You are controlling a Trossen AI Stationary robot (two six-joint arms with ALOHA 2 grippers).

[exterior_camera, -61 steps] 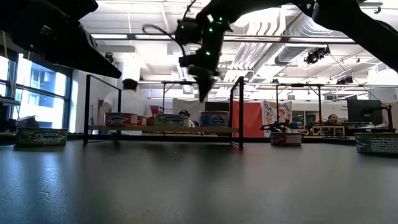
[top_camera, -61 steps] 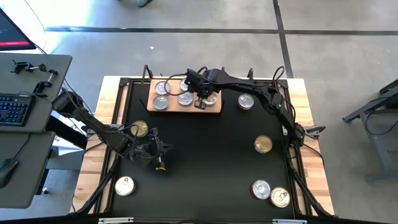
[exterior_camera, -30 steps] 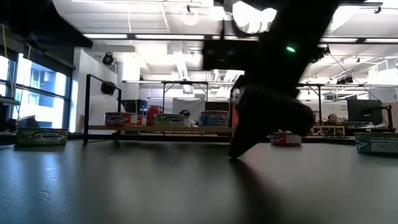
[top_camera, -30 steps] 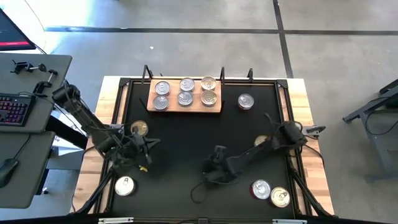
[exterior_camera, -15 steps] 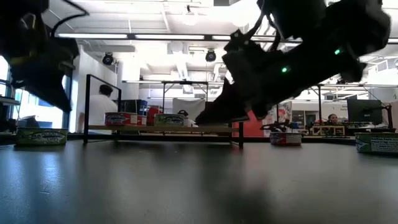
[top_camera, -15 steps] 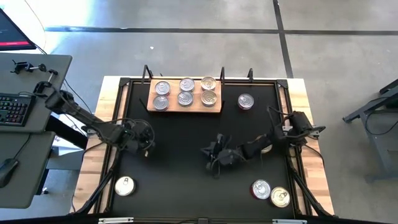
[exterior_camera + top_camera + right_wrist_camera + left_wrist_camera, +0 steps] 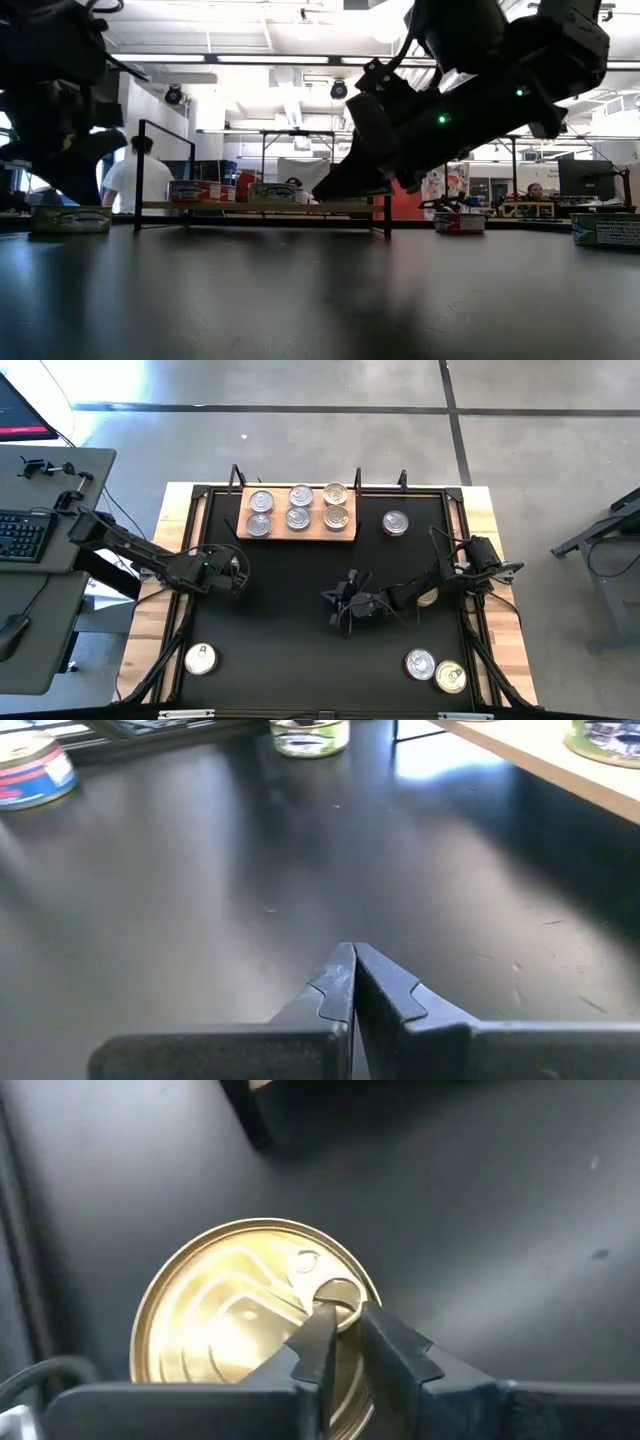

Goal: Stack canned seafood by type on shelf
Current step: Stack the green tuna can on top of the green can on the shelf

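The wooden shelf (image 7: 300, 534) stands near the table's far edge and carries six silver-lidded cans (image 7: 298, 517) in two rows. My left gripper (image 7: 230, 572) hangs over a gold-lidded can (image 7: 230, 1320) at the table's left. Its fingertips (image 7: 345, 1315) are open by a narrow gap above the pull tab. In the low view it hovers just above that can (image 7: 68, 220). My right gripper (image 7: 342, 610) is shut in mid-table, over bare mat (image 7: 300, 870). Loose cans stand on the mat: a reddish one (image 7: 395, 522), a gold one (image 7: 428, 598) and one at the near left (image 7: 200, 658).
Two more cans (image 7: 420, 663) (image 7: 450, 677) sit at the near right corner. A black frame with upright posts (image 7: 138, 175) surrounds the shelf. The right arm's forearm (image 7: 440, 575) stretches across the right half of the mat. People stand in the room beyond the table (image 7: 130, 180).
My left gripper has moved toward the table's far edge and now stands over the gold can at the left. My right gripper has moved back from the shelf to mid-table and has tipped to a flatter slant. No can has moved.
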